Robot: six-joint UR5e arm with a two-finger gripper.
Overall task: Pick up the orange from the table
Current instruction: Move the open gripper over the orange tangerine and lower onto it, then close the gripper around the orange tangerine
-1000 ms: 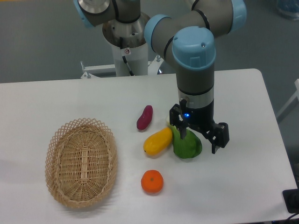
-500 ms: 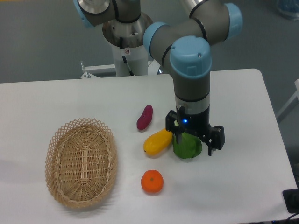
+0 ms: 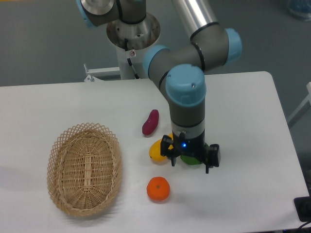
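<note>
The orange (image 3: pixel 158 189) is small, round and bright orange, and sits on the white table (image 3: pixel 243 204) near the front. My gripper (image 3: pixel 190 161) hangs above and to the right of it, open and empty, its fingers (image 3: pixel 212 158) spread wide. It stands over the green fruit (image 3: pixel 190 159) and the yellow-orange mango-like fruit (image 3: pixel 155 150), hiding most of the green one and part of the other.
An oval wicker basket (image 3: pixel 84 168) lies at the left. A purple elongated fruit (image 3: pixel 150 122) lies behind the yellow one. The robot base (image 3: pixel 130 34) stands at the table's far edge. A dark object (image 3: pixel 303 208) sits at the front right corner.
The gripper has moved left and toward the front, closer to the orange, and now covers more of the green and yellow fruits. The fruits and basket have not moved.
</note>
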